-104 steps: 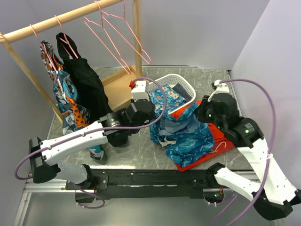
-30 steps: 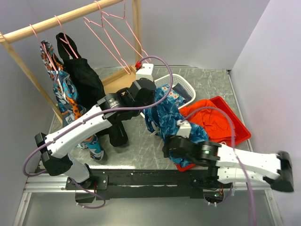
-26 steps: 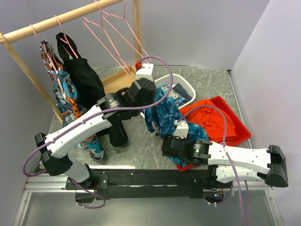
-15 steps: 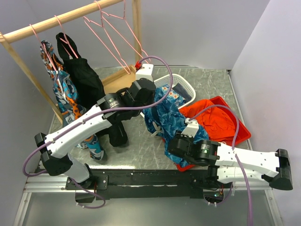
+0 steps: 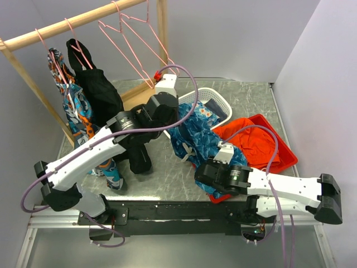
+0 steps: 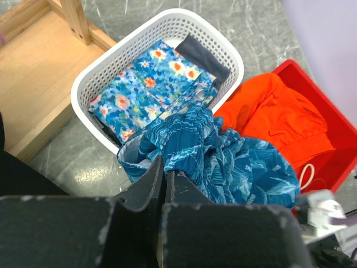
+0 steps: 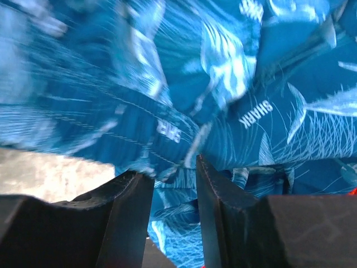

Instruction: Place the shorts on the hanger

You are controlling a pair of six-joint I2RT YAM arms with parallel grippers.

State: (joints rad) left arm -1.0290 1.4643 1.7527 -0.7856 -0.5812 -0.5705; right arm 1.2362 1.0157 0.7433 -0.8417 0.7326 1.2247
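Observation:
The teal-blue leaf-print shorts (image 5: 202, 142) hang bunched from my left gripper (image 5: 172, 127), which is shut on their top edge; this shows in the left wrist view (image 6: 165, 167), with the shorts (image 6: 234, 162) draping toward the tray. My right gripper (image 5: 198, 170) is low at the shorts' bottom end. In the right wrist view its jaws (image 7: 174, 173) stand apart with a fold of the shorts (image 7: 223, 84) in the gap. Pink wire hangers (image 5: 136, 47) hang empty on the wooden rod at the top, above and left of the left gripper.
A white basket (image 5: 196, 96) (image 6: 162, 17) holds a blue flowered cloth (image 6: 150, 84). A red tray (image 5: 284, 153) holds the orange-red garment (image 5: 251, 139) (image 6: 273, 111). Dark and patterned clothes (image 5: 95, 95) hang at the left of the rod (image 5: 67, 25). A wooden base (image 6: 39, 72) lies beside the basket.
My left gripper has risen a little up and to the left with the shorts. My right gripper has moved well down and to the left, to the shorts' lower end.

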